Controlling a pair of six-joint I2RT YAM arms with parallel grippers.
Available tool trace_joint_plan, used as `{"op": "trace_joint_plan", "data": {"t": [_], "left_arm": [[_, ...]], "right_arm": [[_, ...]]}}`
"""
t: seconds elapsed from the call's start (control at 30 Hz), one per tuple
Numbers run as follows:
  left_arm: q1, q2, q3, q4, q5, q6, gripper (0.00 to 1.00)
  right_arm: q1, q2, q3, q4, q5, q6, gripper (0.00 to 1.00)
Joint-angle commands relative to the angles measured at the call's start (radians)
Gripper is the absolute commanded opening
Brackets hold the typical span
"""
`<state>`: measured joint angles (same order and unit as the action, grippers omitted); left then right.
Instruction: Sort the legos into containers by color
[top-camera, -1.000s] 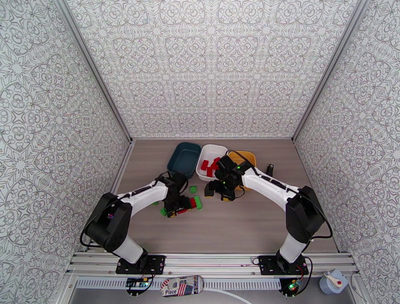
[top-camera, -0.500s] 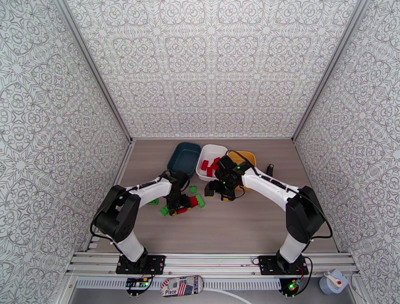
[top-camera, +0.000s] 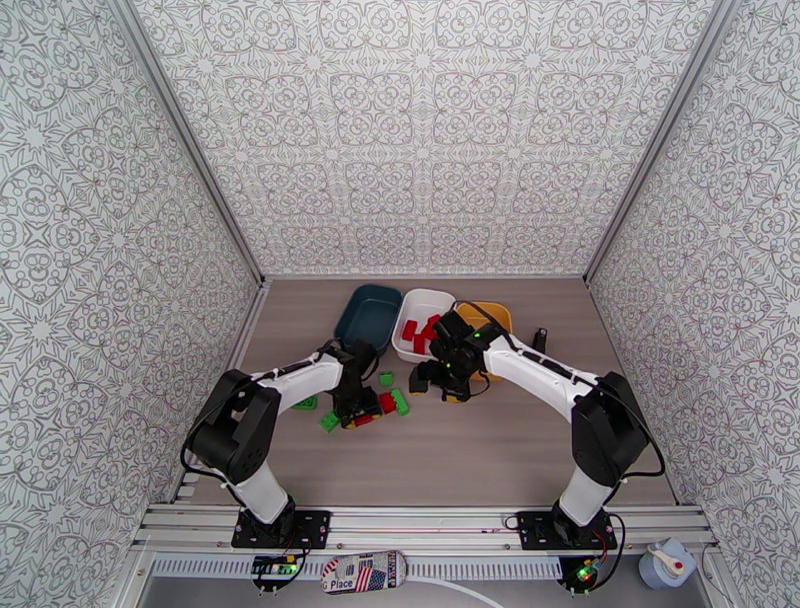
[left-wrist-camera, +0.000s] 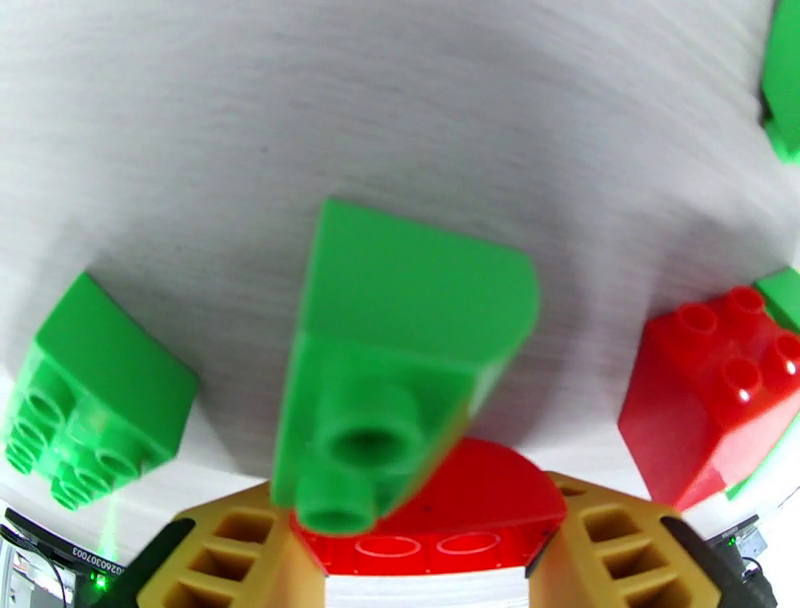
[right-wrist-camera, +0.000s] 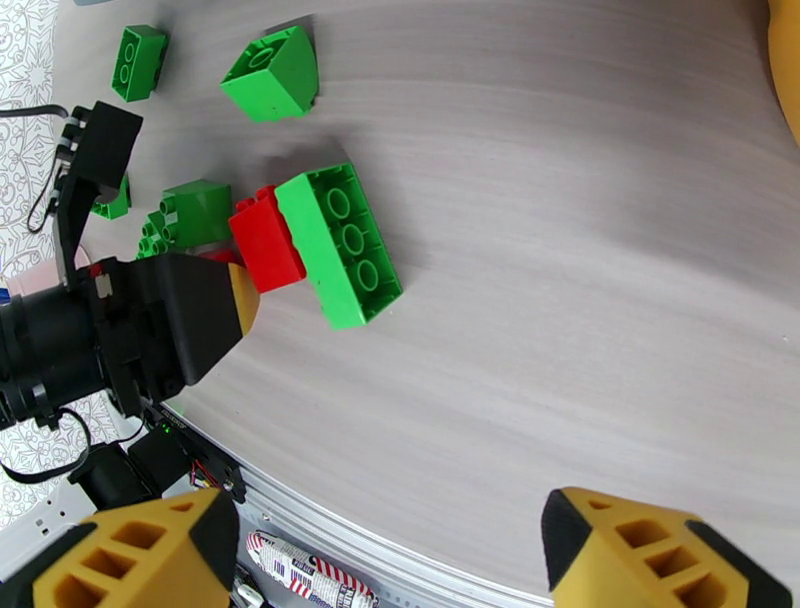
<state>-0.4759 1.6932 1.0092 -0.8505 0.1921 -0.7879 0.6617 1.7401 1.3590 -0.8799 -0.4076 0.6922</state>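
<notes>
Left wrist view: left hand (left-wrist-camera: 425, 545) is hanging low over the loose bricks on the counter (left-wrist-camera: 400, 120). Its fingers (left-wrist-camera: 230, 560) are standing apart, with a red rounded brick (left-wrist-camera: 430, 505) sitting between them and reaching toward both. Cannot tell whether they are actually pinching it. A green sloped brick (left-wrist-camera: 400, 340) is lying just past that red piece and overlapping it in view, studs facing the camera. A second green brick (left-wrist-camera: 95, 390) is lying off to its left and a red studded brick (left-wrist-camera: 715, 385) off to its right, both apart from it.

Right wrist view: right hand (right-wrist-camera: 390, 520) is hovering above bare counter, fingers spread wide and gripping nothing. The red studded brick is butting against a long green brick (right-wrist-camera: 340, 245), with the left hand's fingertip just beside it.

Top view: dark teal tub (top-camera: 368, 318), white tub (top-camera: 435, 303) and yellow tub (top-camera: 490, 312) are sitting side by side beyond the loose bricks. Several red bricks (top-camera: 415, 330) are lying in the white tub. The right arm is covering part of the yellow tub.
</notes>
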Motion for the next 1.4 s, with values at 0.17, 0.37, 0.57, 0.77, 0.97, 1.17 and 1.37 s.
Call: {"op": "trace_joint_plan", "data": {"t": [0.17,0.37,0.57,0.77,0.97,1.17,1.37], "left_arm": [[-0.015,-0.090,0.116,-0.027,0.026,0.006,0.47],[-0.010,-0.016,0.303,-0.016,0.093,0.016,0.47],[0.001,0.157,0.563,-0.007,0.145,0.009,0.48],[0.014,0.393,0.889,-0.063,0.163,0.012,0.60],[0.009,0.475,1.062,-0.138,0.134,0.037,0.84],[-0.005,0.362,0.933,-0.191,0.039,0.077,0.85],[-0.025,0.154,0.635,-0.197,-0.067,0.060,0.86]], "right_arm": [[-0.031,-0.043,0.013,-0.025,0.083,0.003,0.85],[-0.094,-0.105,-0.034,-0.024,0.126,0.010,0.85],[-0.161,-0.181,-0.116,-0.008,0.121,0.010,0.86],[-0.202,-0.229,-0.157,-0.016,0.115,-0.008,0.87],[-0.218,-0.267,-0.158,-0.053,0.158,-0.031,0.99],[-0.237,-0.284,-0.168,-0.046,0.150,-0.035,0.99],[-0.238,-0.277,-0.184,0.032,0.047,-0.037,0.95]]}}
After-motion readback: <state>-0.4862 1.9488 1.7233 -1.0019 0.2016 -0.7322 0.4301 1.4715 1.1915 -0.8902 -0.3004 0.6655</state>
